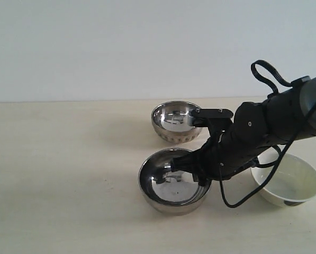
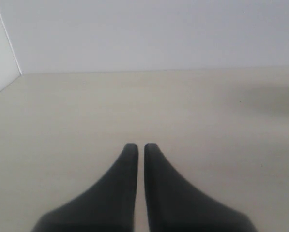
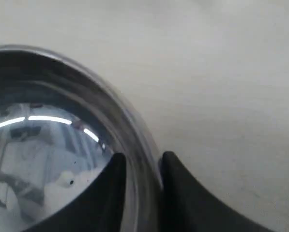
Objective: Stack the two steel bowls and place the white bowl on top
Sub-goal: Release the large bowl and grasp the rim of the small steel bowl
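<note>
Jaws of the right gripper [image 3: 143,162] are open around the rim of the wider steel bowl [image 1: 171,190], one finger inside the bowl and the other against its outer wall, with the thin metal edge loosely in the gap between them. That bowl sits upright on the table [image 1: 68,174], toward the front and near the middle in the exterior view, and its mirror-like inside reflects the dark gripper above it. The gripper is at the bowl's right-hand rim, where the right arm [image 1: 269,127] reaches in low from the right. Behind it, a little apart, stands the smaller steel bowl [image 1: 173,124], also upright and empty, with a dimpled band around its lower wall. The white bowl [image 1: 287,182] rests on the table to the right of the wider one, partly behind the arm, separate from both steel bowls, with a small dark mark near its base. None of the three bowls is stacked. The left gripper [image 2: 141,147] hovers over bare table elsewhere, its jaws drawn almost together with only a narrow slit between them and nothing held.
</note>
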Motion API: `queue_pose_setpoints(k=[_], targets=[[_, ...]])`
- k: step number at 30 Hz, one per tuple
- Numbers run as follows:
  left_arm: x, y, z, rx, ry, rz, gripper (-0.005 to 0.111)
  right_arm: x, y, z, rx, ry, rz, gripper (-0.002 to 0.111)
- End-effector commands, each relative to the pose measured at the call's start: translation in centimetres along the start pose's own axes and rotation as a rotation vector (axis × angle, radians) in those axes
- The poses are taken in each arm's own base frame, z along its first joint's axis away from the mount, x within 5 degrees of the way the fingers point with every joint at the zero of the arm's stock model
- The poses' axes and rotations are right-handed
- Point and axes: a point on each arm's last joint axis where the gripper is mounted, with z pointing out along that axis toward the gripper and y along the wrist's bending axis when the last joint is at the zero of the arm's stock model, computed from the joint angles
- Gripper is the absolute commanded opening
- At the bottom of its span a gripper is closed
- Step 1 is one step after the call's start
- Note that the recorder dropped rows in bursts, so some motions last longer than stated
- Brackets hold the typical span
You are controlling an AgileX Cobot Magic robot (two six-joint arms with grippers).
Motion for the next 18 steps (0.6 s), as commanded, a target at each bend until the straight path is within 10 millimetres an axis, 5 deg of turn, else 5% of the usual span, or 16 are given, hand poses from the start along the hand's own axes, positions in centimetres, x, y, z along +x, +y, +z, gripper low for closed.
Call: queue_pose_setpoints(k=[1, 8, 18], targets=[[0.0, 0.0, 0.0, 0.000, -0.006, -0.014, 0.004, 0.1, -0.2, -0.1, 0.004, 0.008, 0.001, 0.040], [0.0, 0.0, 0.0, 0.000, -0.006, -0.014, 0.004, -0.5, 0.0, -0.5, -0.003, -0.040, -0.003, 0.043], [0.0, 0.0, 0.0, 0.000, -0.006, -0.014, 0.004, -4.4, 1.3, -4.4, -0.043, -0.193, -0.035, 0.043]])
